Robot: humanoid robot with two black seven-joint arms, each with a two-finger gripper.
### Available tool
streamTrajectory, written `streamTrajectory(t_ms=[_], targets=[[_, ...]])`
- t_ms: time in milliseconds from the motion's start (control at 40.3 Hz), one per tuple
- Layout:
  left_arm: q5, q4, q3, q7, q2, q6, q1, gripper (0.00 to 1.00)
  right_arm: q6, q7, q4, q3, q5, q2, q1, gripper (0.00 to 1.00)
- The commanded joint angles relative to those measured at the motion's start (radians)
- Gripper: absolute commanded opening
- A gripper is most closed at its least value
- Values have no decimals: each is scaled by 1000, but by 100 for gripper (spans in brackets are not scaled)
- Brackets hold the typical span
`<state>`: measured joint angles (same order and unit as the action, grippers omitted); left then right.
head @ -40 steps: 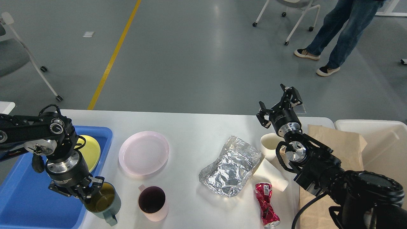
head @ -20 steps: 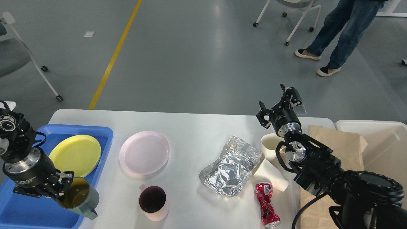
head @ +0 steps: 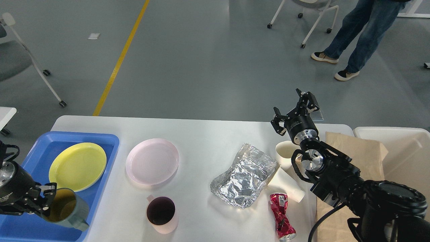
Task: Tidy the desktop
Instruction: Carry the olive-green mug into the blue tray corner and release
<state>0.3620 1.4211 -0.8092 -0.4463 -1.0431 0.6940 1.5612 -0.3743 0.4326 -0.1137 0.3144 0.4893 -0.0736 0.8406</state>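
The white desktop (head: 208, 141) holds a pink plate (head: 152, 161), a pink mug (head: 161, 215), crumpled foil (head: 243, 174), two white paper cups (head: 285, 169), a crushed red can (head: 281, 216) and a brown paper bag (head: 356, 151). My left gripper (head: 45, 201) is shut on the rim of a grey-green mug (head: 66, 210) and holds it over the blue tray (head: 23, 225), next to a yellow plate (head: 77, 166). My right gripper (head: 295, 106) is open and empty above the desktop's far right edge.
A cream bin (head: 403, 148) stands to the right of the desktop. A person's legs (head: 356, 40) and wheeled chairs (head: 312, 16) are on the grey floor beyond. A yellow line (head: 121, 57) runs along the floor.
My left gripper has carried the grey-green mug leftward from the blue tray's right edge to further over the tray. The right arm has not moved.
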Motion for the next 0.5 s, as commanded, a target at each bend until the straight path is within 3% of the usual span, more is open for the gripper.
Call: streamTrajectory(t_ms=[0,472], targets=[[0,-14,-11,3,-23,-7,-4,0,0,0,0,0,0,0,0,100],[-1,-179,-15,1,-83,4,-70,0,0,0,0,0,0,0,0,100]])
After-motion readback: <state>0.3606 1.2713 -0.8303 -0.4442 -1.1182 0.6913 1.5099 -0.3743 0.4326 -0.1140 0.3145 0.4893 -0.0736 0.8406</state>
